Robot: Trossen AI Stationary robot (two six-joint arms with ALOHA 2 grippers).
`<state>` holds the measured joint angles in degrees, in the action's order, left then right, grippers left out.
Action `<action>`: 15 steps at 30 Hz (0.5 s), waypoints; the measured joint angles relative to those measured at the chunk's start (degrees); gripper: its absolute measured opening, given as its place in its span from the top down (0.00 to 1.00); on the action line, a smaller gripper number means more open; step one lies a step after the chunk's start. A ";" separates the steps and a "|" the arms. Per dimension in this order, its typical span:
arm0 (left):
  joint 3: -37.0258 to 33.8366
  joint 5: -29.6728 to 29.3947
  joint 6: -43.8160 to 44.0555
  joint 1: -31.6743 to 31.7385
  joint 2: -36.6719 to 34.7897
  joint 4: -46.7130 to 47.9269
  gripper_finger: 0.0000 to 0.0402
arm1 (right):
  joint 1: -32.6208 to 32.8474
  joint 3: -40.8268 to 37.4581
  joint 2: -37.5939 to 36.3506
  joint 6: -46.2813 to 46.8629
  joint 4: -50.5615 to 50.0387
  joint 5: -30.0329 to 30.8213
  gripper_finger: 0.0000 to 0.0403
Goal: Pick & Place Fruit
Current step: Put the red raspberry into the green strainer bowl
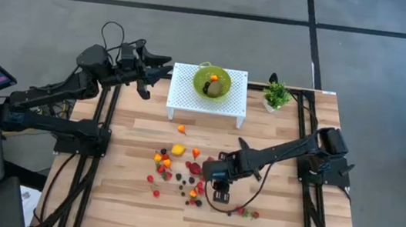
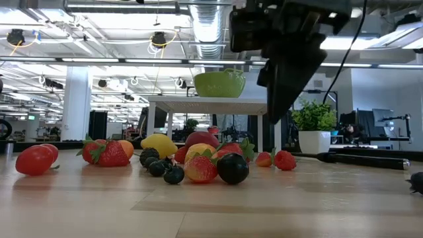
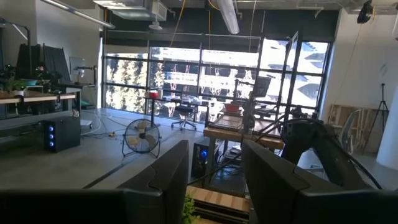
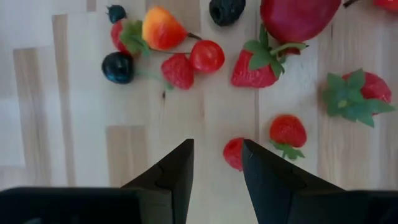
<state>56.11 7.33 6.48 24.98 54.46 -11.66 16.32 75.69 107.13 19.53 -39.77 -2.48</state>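
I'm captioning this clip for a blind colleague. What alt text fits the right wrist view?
Looking straight down past the right gripper, whose two dark fingers stand apart with nothing between them, onto a pale wooden table scattered with tiny toy fruit. A small red berry lies just beside one fingertip, with strawberries, a dark berry and an orange-yellow fruit farther ahead.

Item list, as I am seeing it. Surface (image 1: pixel 268 214): showing pale wood planks in mixed light and tan strips. Fruit (image 1: pixel 181 169): showing red, orange, yellow and dark purple pieces; the strawberries (image 4: pixel 258 68) are wearing green leaf caps. Bowl (image 1: pixel 213 82): glowing lime green, carrying one orange, one dark and one brown-green piece. Stand (image 1: pixel 182 95): showing white with a dotted perforated top. Potted plant (image 1: pixel 276 95): showing green leaves in a white pot. Both arms are reading black to me.
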 joint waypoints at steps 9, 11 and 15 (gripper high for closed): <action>0.00 -0.01 0.00 0.01 0.00 0.00 0.65 | -0.40 -3.74 0.00 -1.99 3.21 0.00 0.68; 0.01 0.00 0.00 0.00 0.00 0.00 0.65 | -0.40 -4.73 0.00 -2.85 4.53 0.00 0.68; 0.01 0.00 0.00 0.00 0.00 0.00 0.65 | -0.63 -6.77 0.00 -3.51 6.69 0.00 0.68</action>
<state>56.12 7.33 6.48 24.98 54.46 -11.66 15.69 68.93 107.13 16.02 -33.08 -2.48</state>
